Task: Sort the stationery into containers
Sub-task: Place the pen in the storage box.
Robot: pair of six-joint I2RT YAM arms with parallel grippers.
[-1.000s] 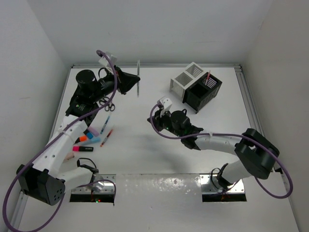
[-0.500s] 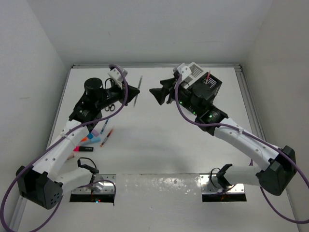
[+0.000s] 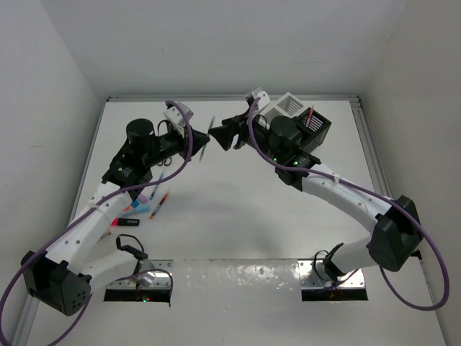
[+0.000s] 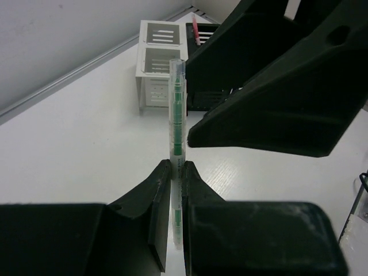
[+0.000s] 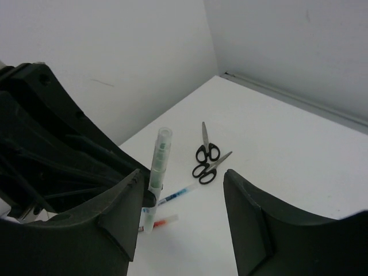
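My left gripper (image 4: 176, 172) is shut on a thin clear pen with green ink (image 4: 177, 115), holding it upright above the table (image 3: 207, 137). My right gripper (image 5: 184, 195) is open and faces it. The pen (image 5: 156, 172) stands just inside one of its fingers (image 5: 115, 218), well apart from the other finger. The containers sit at the back right: a white slatted box (image 3: 288, 108) joined to a black one (image 3: 311, 131) that holds a red pen (image 4: 195, 31). Two black-handled scissors (image 5: 207, 152) lie on the table beyond.
Loose stationery lies at the left under my left arm: orange and blue highlighters (image 3: 131, 208), a red pen (image 3: 160, 205) and a blue pen (image 5: 175, 195). White walls close in the table on the left, back and right.
My right arm has swung up from the table's middle to the back, and its gripper has opened and come in beside the pen. My left gripper has lowered the pen slightly.
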